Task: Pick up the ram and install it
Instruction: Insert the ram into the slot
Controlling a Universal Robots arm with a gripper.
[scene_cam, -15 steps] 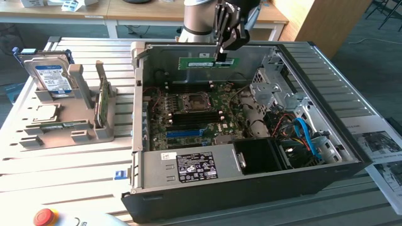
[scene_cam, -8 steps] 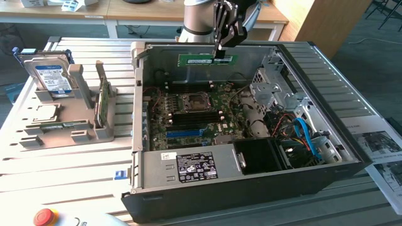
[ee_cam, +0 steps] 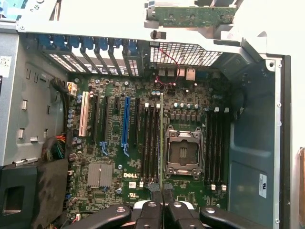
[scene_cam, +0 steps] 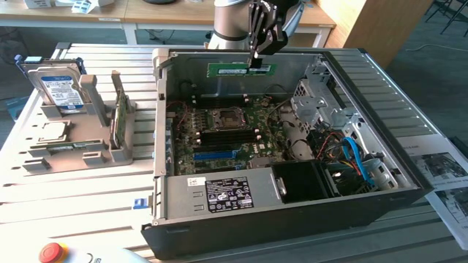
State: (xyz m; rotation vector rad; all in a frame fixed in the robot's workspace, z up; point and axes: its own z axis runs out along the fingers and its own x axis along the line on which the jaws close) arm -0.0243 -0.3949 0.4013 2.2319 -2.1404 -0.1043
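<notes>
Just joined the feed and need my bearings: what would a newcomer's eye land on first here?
The long green circuit-board ram stick hangs pinched in the black gripper above the open black computer case, over its green motherboard. On the exterior view's left, a grey stand holds a silver hard drive with a blue-white label.

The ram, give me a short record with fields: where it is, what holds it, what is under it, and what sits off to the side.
ram: green stick, held level over the open computer case, not seated
gripper: shut on the ram's upper edge
underneath: motherboard, open processor socket, dark memory slots
exterior view's left: rack with hard drive, second ram stick, processor chip
</notes>
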